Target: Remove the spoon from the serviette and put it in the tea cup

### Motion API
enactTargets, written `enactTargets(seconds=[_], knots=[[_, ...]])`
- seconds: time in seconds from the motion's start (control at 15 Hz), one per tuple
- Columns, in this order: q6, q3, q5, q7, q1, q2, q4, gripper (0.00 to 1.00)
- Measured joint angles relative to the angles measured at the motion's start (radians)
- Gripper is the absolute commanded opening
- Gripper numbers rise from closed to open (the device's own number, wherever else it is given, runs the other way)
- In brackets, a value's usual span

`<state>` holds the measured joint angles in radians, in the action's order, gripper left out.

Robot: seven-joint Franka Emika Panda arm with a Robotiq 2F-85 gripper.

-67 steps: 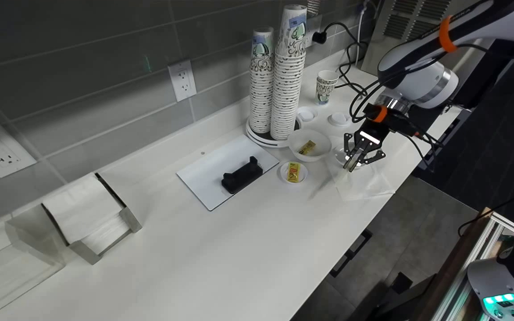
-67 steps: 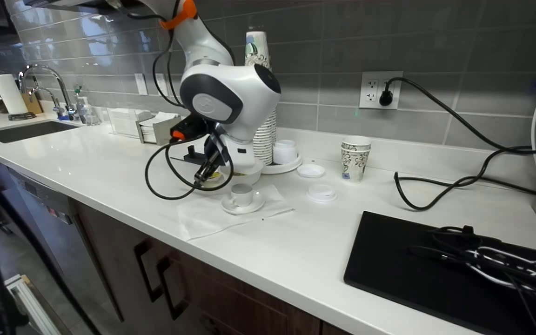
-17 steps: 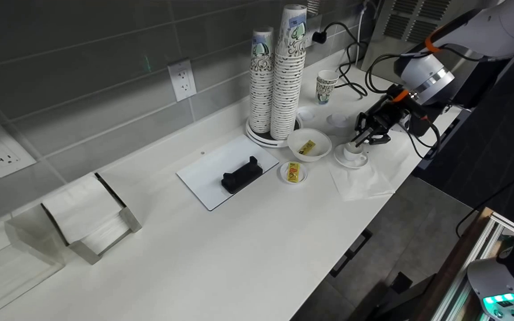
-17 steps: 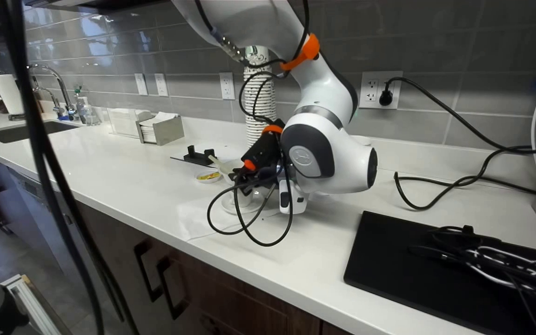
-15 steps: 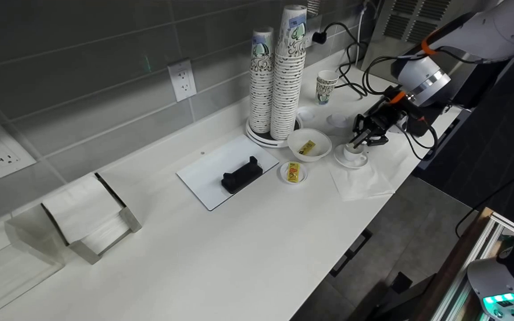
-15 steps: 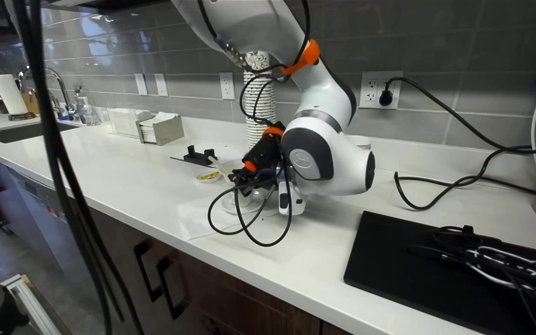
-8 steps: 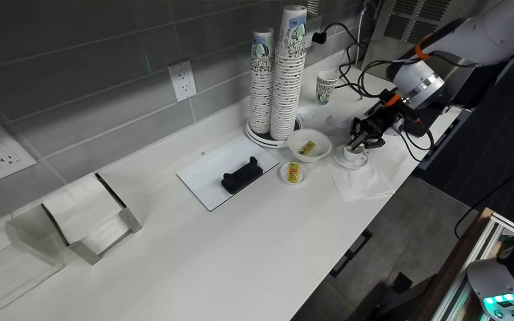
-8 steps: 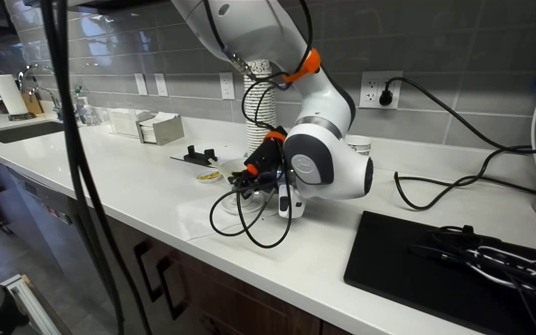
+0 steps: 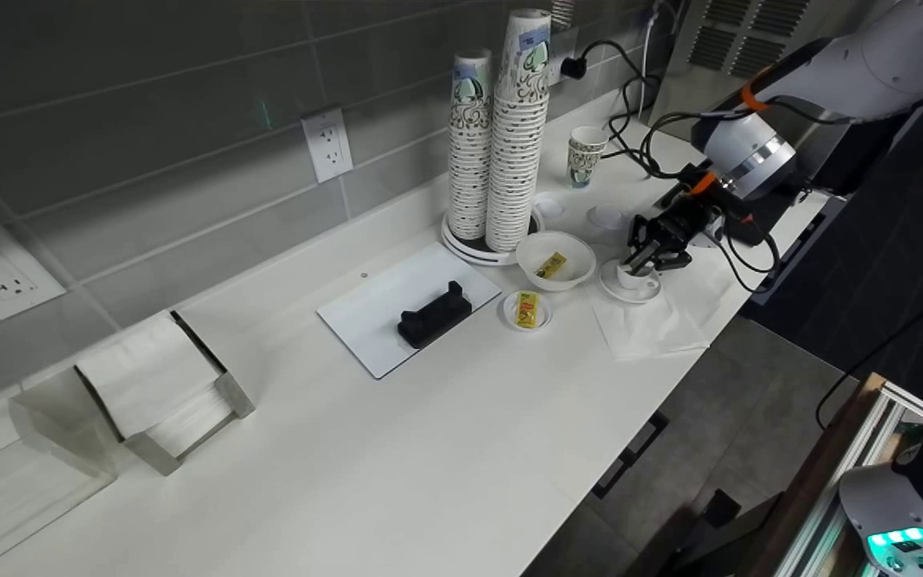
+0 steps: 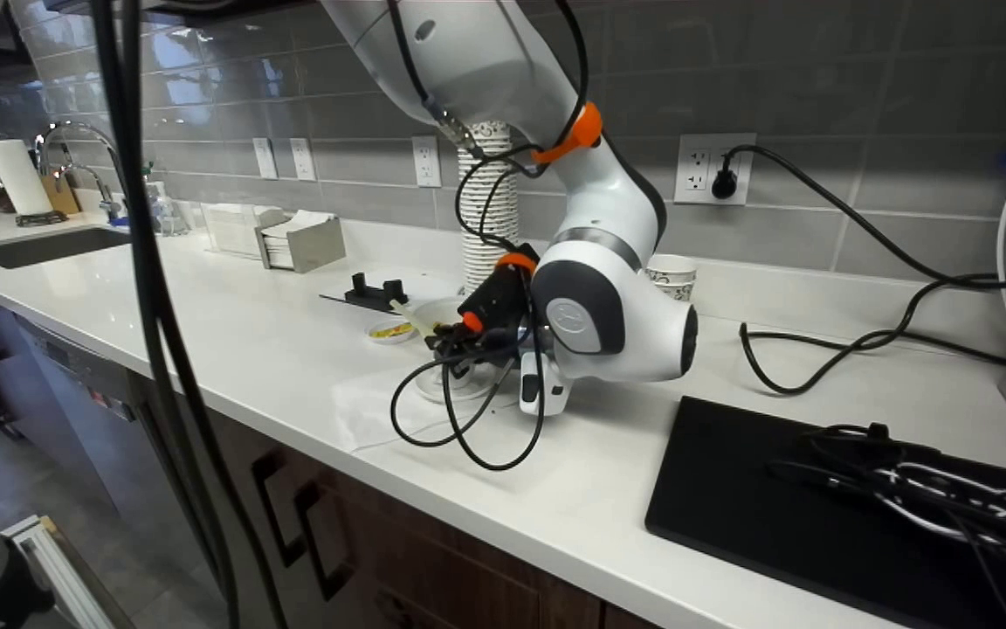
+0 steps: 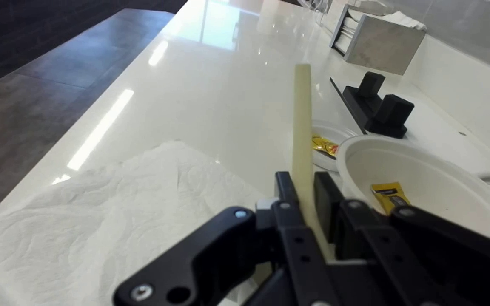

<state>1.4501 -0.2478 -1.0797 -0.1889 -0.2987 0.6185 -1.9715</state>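
Observation:
The pale spoon handle (image 11: 302, 123) stands between my gripper's two fingers (image 11: 285, 191) in the wrist view. The gripper (image 11: 303, 178) looks shut on it. The handle rises beyond the fingertips, tilted, and also shows in an exterior view (image 10: 411, 317). The spoon's lower end is hidden. The white tea cup (image 9: 633, 280) sits on its saucer (image 9: 624, 296), and my gripper (image 9: 630, 266) is over the cup's rim from behind. Cables and gripper hide most of the cup in an exterior view. The white serviette (image 9: 646, 332) lies beneath the saucer, and also shows in the wrist view (image 11: 100, 225).
A white bowl (image 9: 578, 258) with a yellow packet is close beside the gripper. A small dish (image 9: 507, 320), tall paper cup stacks (image 9: 509, 176) and a black holder (image 9: 435, 318) stand further along. A black tray with cables (image 10: 765, 489) lies behind the arm.
Over the last second my gripper has moved slightly down and toward the cup's rim, the spoon handle moving with it. Earlier the gripper pointed down in front of the cup; the arm has swung back.

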Motion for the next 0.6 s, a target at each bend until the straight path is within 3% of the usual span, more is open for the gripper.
enactTargets(seconds=[0.2, 0.53, 0.6], knots=[[-0.002, 0.0, 0.0, -0.008, 0.001, 0.0, 0.0, 0.65], [-0.005, 0.0, 0.0, -0.013, 0.004, -0.001, 0.0, 0.76], [-0.005, 0.0, 0.0, -0.013, 0.006, -0.003, 0.0, 0.91]])
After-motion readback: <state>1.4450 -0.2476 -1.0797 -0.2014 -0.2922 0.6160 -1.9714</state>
